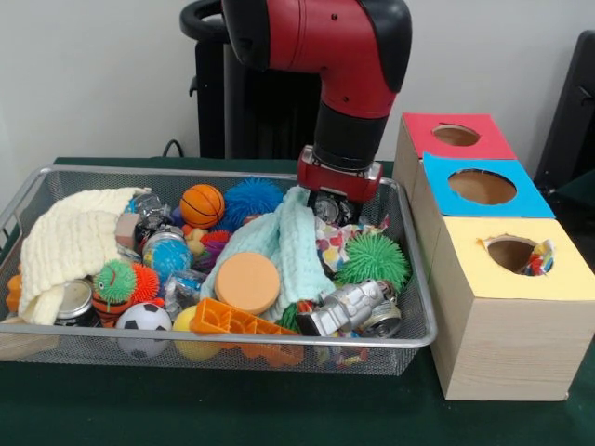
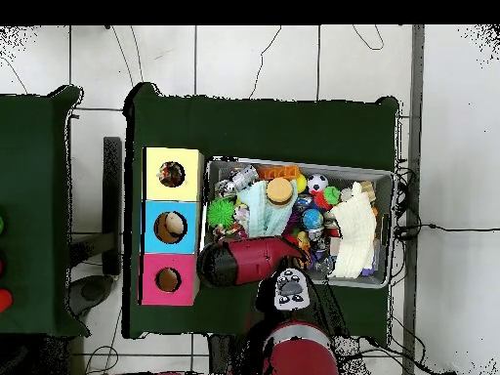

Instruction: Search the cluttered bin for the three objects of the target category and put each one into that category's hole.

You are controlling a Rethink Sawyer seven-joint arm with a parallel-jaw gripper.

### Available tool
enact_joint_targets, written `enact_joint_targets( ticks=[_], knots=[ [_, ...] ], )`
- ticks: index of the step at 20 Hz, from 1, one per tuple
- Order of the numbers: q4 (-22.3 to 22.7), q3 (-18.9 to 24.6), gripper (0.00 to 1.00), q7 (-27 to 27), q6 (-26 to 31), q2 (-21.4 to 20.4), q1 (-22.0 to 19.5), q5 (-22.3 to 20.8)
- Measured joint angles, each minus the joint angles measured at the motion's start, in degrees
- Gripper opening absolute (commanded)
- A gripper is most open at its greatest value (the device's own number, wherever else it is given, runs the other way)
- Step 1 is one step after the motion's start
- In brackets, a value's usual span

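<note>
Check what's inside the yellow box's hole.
In the front view, something colourful pokes out at the right edge of the yellow box hole. The rest of the inside is dark, hidden by the top.

The wire bin (image 1: 409, 279) is packed wall to wall, basically no bare mesh to reach into. Against its left wall a cream cloth (image 1: 70, 246) is heaped up; a mint towel (image 1: 279, 243) sprawls across the middle with an orange disc (image 1: 246, 282) on it. The arm (image 1: 358, 102) itself fills the bin's back right corner. Right of the bin, the box (image 1: 502, 325) has three uncovered holes on top, though something colourful pokes out of the yellow one.
</note>
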Motion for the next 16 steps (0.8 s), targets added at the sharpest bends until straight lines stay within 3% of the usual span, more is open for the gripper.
enact_joint_targets(
  ticks=[10, 16],
  knots=[
    [0.4, 0.1, 1.00, 0.0, -0.6, 0.6, 0.5, 0.0],
    [1.2, 1.4, 1.00, 0.0, -0.5, -2.2, 0.3, 0.5]
  ],
)
